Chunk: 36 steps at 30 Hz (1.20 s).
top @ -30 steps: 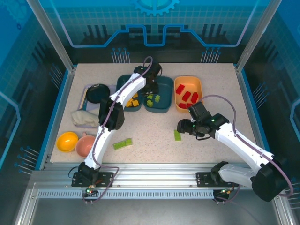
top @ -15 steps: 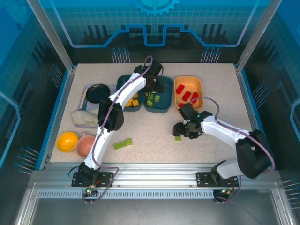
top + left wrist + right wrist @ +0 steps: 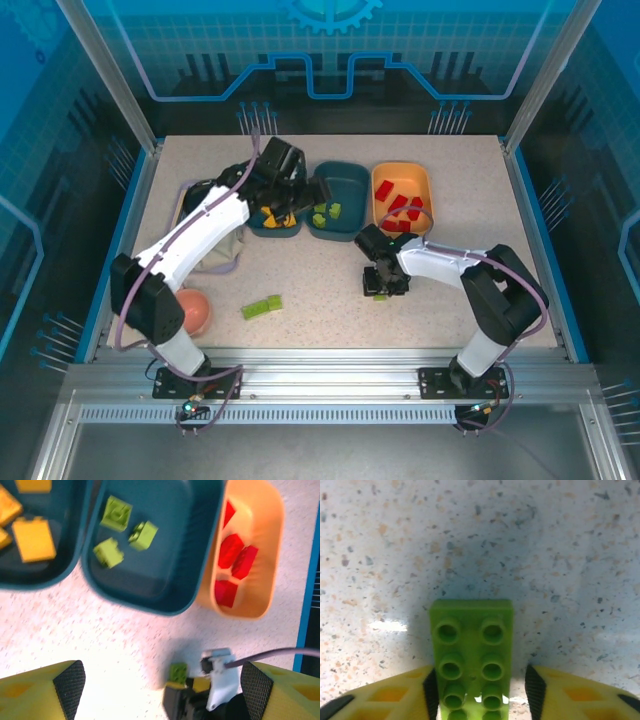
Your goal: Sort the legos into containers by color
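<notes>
**Item:** light green eight-stud brick (image 3: 471,650). It lay flat, studs up, on the speckled table (image 3: 480,540), in front of the trays and apart from them.

**Tool:** right gripper (image 3: 480,692). It was lowered over one end of the brick, jaws part-spread and straddling its width. One pad touched a long side; the other stood just beside it with a sliver of table between. No pinch yet.

**Step, as judged:** pick up this brick for the middle teal tray (image 3: 165,602), which held three light green bricks (image 3: 122,530).

**Handling notes:**
- The hold sat toward the brick's end, so the brick could pivot on lifting.
- Centring first would stop the touching pad shoving it sideways.
- The squeeze should fall square across the long walls, below the studs, followed by a straight lift.

**Other stock:**
- Yellow bricks (image 3: 32,540) lay in the left teal tray (image 3: 40,580).
- Red bricks (image 3: 232,555) lay in the orange tray (image 3: 265,555).
- A second green brick (image 3: 262,306) lay loose near the table's front.

**Left gripper** (image 3: 163,682): jaws spread wide, holding nothing, above the trays. It was a likely obstruction on the delivery route.
</notes>
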{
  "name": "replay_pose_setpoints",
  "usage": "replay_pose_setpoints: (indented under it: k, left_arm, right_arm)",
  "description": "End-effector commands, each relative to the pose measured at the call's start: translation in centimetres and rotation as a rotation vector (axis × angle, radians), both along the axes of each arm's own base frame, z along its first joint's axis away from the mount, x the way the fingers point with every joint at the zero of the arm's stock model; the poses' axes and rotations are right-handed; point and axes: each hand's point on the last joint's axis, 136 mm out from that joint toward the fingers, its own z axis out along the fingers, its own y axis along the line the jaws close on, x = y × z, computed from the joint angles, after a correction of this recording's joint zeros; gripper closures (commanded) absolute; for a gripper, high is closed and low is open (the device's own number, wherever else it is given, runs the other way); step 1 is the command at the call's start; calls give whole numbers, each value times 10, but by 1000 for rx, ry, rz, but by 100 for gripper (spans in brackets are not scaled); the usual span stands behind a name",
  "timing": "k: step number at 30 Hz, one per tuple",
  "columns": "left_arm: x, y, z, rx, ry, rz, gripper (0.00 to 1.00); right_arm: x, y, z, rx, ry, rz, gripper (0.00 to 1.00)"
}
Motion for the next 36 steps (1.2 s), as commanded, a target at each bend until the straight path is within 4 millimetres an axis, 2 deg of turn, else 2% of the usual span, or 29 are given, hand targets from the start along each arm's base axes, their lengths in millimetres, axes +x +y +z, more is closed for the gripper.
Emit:
replay_pose_setpoints:
  k: [1, 4, 6, 10, 13, 15, 17, 21, 27, 32, 33, 34, 36]
  left_arm:
    - [-28, 8, -10, -51, 42, 30, 15]
    - [-55, 20, -20, -81, 62, 54, 15]
    - [-71, 29, -25, -101, 67, 76, 15]
    - [-96, 41, -29, -157, 49, 111, 15]
    - [-100, 45, -23, -195, 13, 132, 15]
    - [-97, 45, -17, -203, -9, 142, 15]
    - [-91, 44, -11, -205, -30, 145, 15]
    - [-70, 38, 7, -223, -89, 151, 15]
    - [-40, 32, 28, -230, -128, 136, 14]
    - [-23, 32, 29, -213, -135, 132, 14]
    - [-22, 32, 28, -212, -131, 133, 14]
    - [-21, 32, 27, -213, -130, 132, 14]
    - [-22, 31, 22, -206, -113, 131, 14]
  right_arm:
    - [-5, 0, -8, -39, 24, 2, 62]
    - [-4, 1, -2, -54, 1, 26, 72]
    - [-1, 5, 9, -62, -29, 48, 76]
    - [12, 20, 54, -36, -125, 91, 76]
    - [30, 35, 89, 8, -191, 92, 76]
    - [46, 45, 106, 23, -221, 91, 76]
    - [64, 54, 113, 27, -229, 78, 76]
    - [107, 65, 116, 28, -208, -22, 75]
    - [163, 67, 94, -14, -141, -146, 74]
    - [184, 59, 69, -49, -69, -243, 73]
    - [188, 62, 69, -34, -69, -250, 72]
    - [190, 64, 56, -37, -50, -248, 70]
    - [196, 71, 49, -30, -43, -244, 67]
